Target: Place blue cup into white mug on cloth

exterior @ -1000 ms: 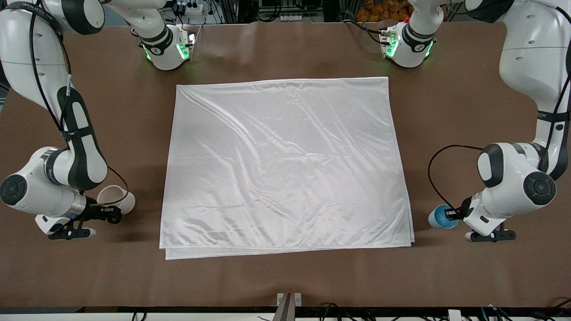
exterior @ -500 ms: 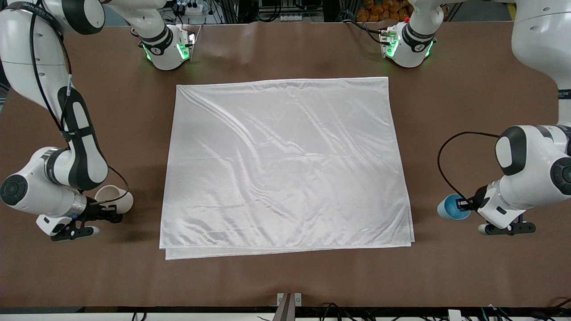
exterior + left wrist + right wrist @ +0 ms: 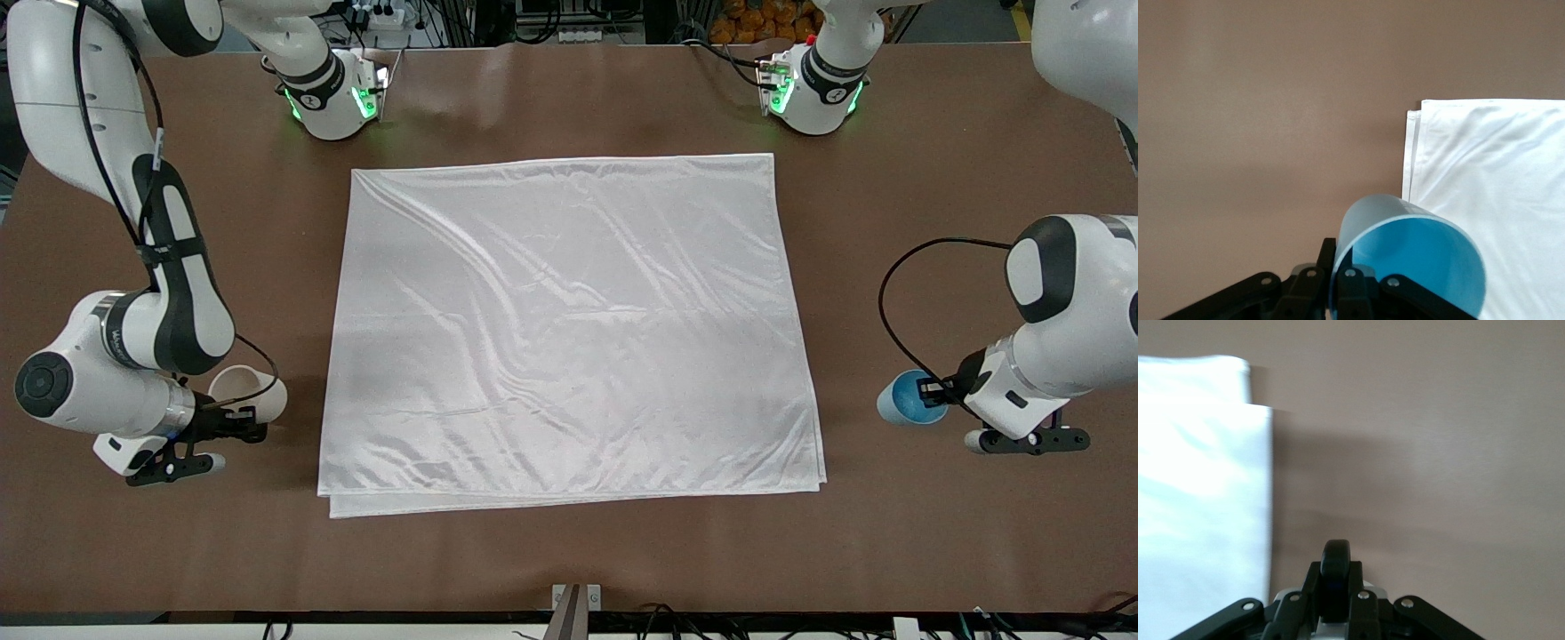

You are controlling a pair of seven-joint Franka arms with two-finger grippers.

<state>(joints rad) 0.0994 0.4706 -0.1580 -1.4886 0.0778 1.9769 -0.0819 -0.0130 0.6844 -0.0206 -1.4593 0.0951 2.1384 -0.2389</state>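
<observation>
A brown table (image 3: 569, 551) holds a large white cloth (image 3: 569, 329), spread flat at the middle with wrinkles across it and a doubled edge along the side nearest the front camera.

At the left arm's end of the table, the left gripper (image 3: 933, 391) is clamped on the wall of the blue cup (image 3: 905, 398). The cup is held upright in the air over bare tabletop, just off the cloth's edge, with its bright blue inside facing up. In the left wrist view the cup (image 3: 1408, 267) sits between the dark fingers (image 3: 1350, 293), one inside the rim and one outside, and the cloth's corner (image 3: 1491, 193) lies beyond it.

At the right arm's end, the right gripper (image 3: 236, 418) is closed on the black handle of the mug (image 3: 249, 396). The cream mug is also upright, its mouth facing up, over bare tabletop close to the cloth's edge. The right wrist view shows the handle (image 3: 1335, 577) pinched between the fingers (image 3: 1365, 603), with the cloth (image 3: 1201, 500) to one side.

Both arm bases stand along the table edge farthest from the front camera.
</observation>
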